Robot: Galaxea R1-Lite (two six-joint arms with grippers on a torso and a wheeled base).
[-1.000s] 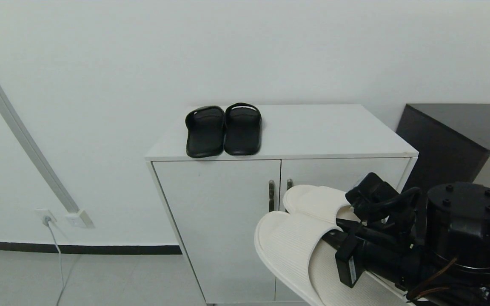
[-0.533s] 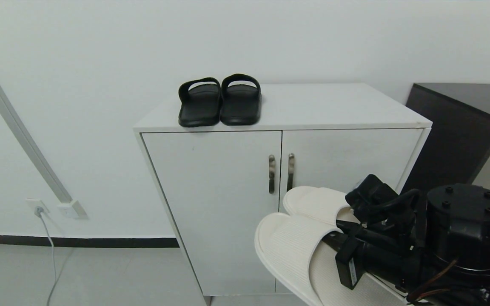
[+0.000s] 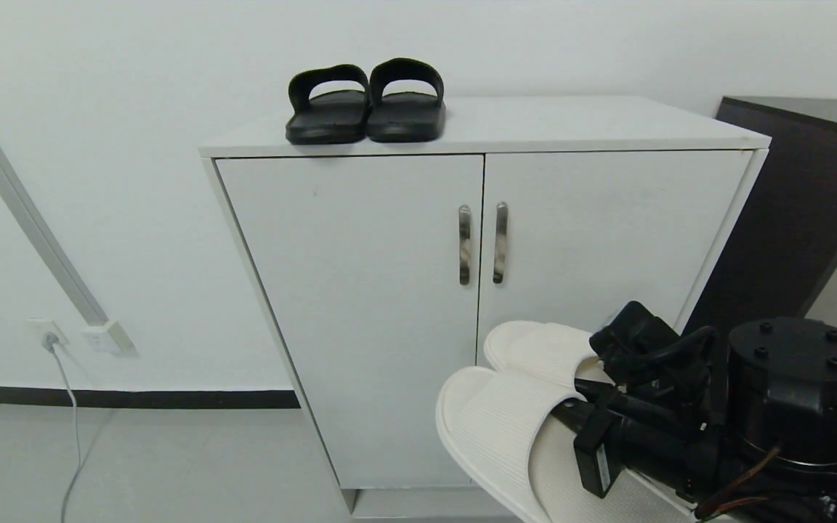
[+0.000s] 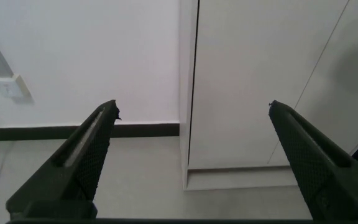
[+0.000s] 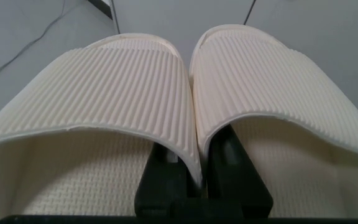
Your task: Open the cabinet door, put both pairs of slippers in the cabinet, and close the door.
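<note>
White slippers [image 3: 498, 421] apparently in right pincer [image 5: 197, 171]

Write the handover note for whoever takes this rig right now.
Left gripper: open, empty, aimed at the cabinet base.
Right gripper: shut on the white slippers, held low before the cabinet.
Black slippers: on the cabinet top, left side.
Doors: both shut.
Done: white pair picked up.
Left: open a door, put both pairs in, close it.
</note>
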